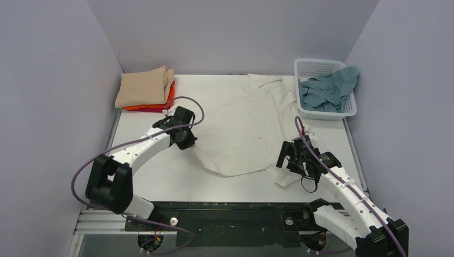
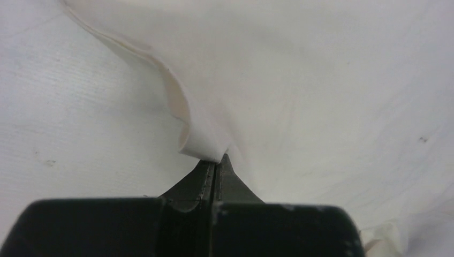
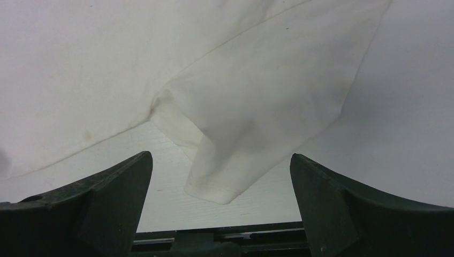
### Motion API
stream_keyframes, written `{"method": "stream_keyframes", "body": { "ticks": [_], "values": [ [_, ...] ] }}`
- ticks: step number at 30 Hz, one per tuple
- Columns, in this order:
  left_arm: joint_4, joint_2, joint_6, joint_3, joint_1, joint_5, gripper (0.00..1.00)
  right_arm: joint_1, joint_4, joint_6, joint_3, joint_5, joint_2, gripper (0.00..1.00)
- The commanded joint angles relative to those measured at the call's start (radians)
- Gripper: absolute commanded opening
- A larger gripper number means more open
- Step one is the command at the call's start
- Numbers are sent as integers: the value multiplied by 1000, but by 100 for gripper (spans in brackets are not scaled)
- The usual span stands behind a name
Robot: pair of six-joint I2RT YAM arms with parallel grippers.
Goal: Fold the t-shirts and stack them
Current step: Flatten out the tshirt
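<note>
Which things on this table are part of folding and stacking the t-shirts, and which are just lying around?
Part of the job: large cream-white cloth t-shirt, spread flat; dusty teal-blue crumpled shirt; folded tan shirt; orange-red folded cloth beneath it.
Just lying about: white plastic lattice basket, holding the teal one.

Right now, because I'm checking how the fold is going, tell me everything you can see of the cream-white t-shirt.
The cream-white t-shirt is soft, plain cloth with faint specks, spread mostly flat and creased across the middle of the table, collar toward the right side. The left fingers are shut on its left edge, which curls up there. One short sleeve lies between the open right fingers, not gripped.
</note>
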Motion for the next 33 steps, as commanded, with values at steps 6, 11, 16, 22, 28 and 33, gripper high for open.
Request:
{"method": "stream_keyframes", "body": {
  "ticks": [6, 11, 16, 22, 28, 33],
  "values": [
    [-133, 409, 134, 475, -32, -26, 56, -3, -71, 10, 22, 77, -5, 96],
    [-174, 431, 185, 530, -45, -45, 82, -5, -84, 4, 26, 84, -2, 95],
    [-93, 249, 170, 318, -37, -62, 87, -5, -83, -1, 19, 90, -6, 95],
    [53, 215, 161, 164, 24, 35, 84, -5, -81, -9, 14, 89, 17, 95],
    [200, 259, 181, 156, 65, 138, 60, -5, -81, -7, 5, 100, 19, 95],
    [211, 301, 197, 182, 65, 132, 52, -5, -81, -1, -8, 103, 17, 95]
  ]
}}
